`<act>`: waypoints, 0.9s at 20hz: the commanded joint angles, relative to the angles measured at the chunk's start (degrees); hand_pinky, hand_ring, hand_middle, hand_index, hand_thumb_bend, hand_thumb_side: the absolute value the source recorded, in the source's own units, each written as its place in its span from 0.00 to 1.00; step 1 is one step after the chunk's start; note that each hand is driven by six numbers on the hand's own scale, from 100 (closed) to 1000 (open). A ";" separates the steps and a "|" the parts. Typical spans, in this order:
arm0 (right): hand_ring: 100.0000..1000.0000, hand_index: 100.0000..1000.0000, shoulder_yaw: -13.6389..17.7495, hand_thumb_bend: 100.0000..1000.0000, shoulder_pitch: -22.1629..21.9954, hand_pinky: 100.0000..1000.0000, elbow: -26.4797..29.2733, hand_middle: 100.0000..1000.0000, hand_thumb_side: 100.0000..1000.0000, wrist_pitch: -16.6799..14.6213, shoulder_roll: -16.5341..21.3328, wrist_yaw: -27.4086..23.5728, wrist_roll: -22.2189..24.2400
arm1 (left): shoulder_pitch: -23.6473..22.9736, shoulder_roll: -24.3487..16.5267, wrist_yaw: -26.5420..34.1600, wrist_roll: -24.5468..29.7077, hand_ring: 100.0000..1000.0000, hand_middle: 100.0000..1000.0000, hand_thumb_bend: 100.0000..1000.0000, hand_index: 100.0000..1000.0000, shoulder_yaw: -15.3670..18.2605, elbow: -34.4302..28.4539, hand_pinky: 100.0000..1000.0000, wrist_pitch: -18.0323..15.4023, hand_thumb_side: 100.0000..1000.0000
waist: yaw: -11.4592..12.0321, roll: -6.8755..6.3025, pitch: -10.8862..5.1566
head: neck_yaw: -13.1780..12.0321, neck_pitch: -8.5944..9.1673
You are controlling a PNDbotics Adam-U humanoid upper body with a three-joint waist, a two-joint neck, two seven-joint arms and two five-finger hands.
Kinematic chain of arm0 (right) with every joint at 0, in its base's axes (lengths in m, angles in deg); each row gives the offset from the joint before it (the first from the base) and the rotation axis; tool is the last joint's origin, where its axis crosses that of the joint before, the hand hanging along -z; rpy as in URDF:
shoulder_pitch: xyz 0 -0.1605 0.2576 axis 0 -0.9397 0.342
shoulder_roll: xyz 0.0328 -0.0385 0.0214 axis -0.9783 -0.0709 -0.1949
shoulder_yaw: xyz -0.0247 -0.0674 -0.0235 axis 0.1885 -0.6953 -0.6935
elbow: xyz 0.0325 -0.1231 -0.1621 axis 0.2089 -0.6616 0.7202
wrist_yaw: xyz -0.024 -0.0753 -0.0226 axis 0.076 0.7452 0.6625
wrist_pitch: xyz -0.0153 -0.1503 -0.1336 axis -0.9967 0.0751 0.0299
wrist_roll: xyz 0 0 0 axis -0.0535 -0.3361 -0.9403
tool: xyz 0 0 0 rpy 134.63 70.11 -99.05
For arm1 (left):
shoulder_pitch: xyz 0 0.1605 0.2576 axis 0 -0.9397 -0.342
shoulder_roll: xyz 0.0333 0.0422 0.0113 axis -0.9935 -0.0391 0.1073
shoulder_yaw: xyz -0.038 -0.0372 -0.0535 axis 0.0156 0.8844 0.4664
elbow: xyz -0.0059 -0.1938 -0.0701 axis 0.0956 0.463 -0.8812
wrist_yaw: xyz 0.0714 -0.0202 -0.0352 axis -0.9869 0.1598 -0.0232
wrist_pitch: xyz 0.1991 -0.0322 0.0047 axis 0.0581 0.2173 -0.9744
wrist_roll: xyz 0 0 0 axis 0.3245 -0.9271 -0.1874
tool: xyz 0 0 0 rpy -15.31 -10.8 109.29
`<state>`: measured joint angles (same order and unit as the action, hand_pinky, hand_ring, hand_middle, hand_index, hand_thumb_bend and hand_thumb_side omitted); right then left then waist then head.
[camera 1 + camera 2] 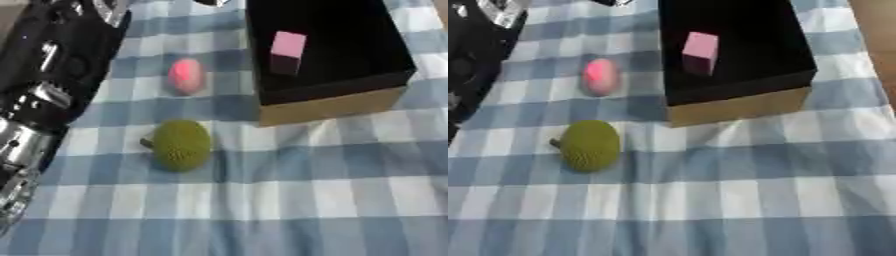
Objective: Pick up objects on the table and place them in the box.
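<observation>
A box (331,106) with a black inside and brown cardboard walls stands at the upper right. A pink cube (288,50) lies inside it. Left of the box, a pink rounded object (185,76) rests on the checked cloth. Nearer to me lies a green bumpy fruit (180,145) with a short stem on its left. My left arm (48,75), black with silver joints, runs along the left edge, apart from both loose objects. Its hand is cut off by the top edge. My right hand shows in neither view.
A blue and white checked cloth (737,200) covers the table. A brown strip of bare table (878,30) shows at the far right.
</observation>
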<state>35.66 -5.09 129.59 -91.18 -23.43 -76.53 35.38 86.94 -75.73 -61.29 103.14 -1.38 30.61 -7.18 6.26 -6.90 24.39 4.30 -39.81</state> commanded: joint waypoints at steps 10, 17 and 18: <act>1.00 0.91 0.56 0.00 -0.11 0.94 0.58 0.28 0.41 -0.30 1.52 0.82 -0.84 | -3.34 -7.92 9.93 10.85 0.87 0.76 0.15 0.89 -5.96 -4.22 0.91 1.88 0.43 | 0.29 -0.01 -3.21 | 0.65 -0.77; 1.00 0.91 0.58 0.00 -0.11 0.94 0.58 0.28 0.41 -0.27 1.52 0.88 -0.99 | -4.50 -9.99 7.97 14.75 0.88 0.77 0.25 0.90 -6.44 -2.67 0.91 0.94 0.43 | 0.35 0.06 -3.13 | 0.41 -0.84; 1.00 0.91 0.57 0.00 -0.11 0.94 0.58 0.28 0.41 -0.27 1.52 0.87 -1.00 | -4.69 -10.09 7.44 14.80 0.87 0.77 0.25 0.90 -6.40 -2.13 0.91 0.85 0.43 | 0.34 0.07 -3.12 | 0.34 -0.83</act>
<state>35.83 -5.42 129.59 -91.42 -23.14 -75.87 34.58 81.37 -83.68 -53.41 114.60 -7.92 28.55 -3.24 6.56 -6.90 24.39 4.78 -40.30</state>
